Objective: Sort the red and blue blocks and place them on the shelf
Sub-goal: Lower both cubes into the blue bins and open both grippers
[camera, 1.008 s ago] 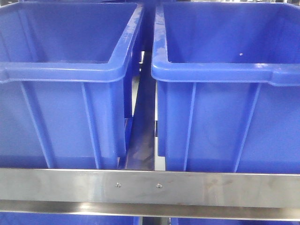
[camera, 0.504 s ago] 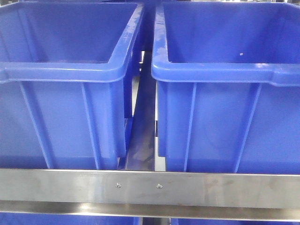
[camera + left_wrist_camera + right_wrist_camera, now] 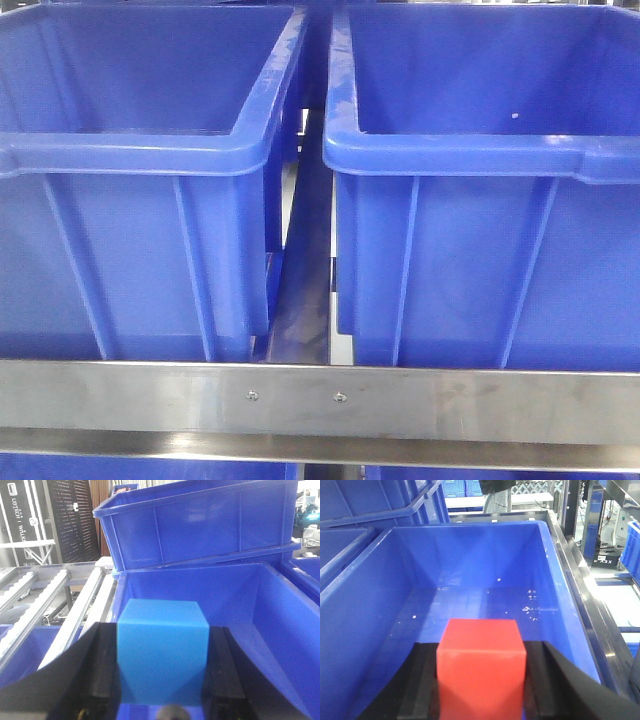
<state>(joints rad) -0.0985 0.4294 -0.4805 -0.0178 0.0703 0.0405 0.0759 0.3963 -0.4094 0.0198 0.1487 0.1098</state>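
Spanning the front view, the shelf [image 3: 320, 400] carries 2 big bins, the left bin [image 3: 130, 155] and the right bin [image 3: 480, 155], with a narrow gap between. The blue block [image 3: 162, 650] is clamped in the left gripper [image 3: 162, 672] above an open bin [image 3: 260, 610]; the red block [image 3: 480, 665] is clamped in the right gripper [image 3: 480, 680] above another [image 3: 470, 605]. Release straight down appears unobstructed; walls stand well apart.

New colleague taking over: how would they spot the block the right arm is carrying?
Find the large dark-blue plastic bin beside the steel shelf rail. Above its open interior, the right gripper clamps a small matte red cube; the left gripper's equal cube is light blue.
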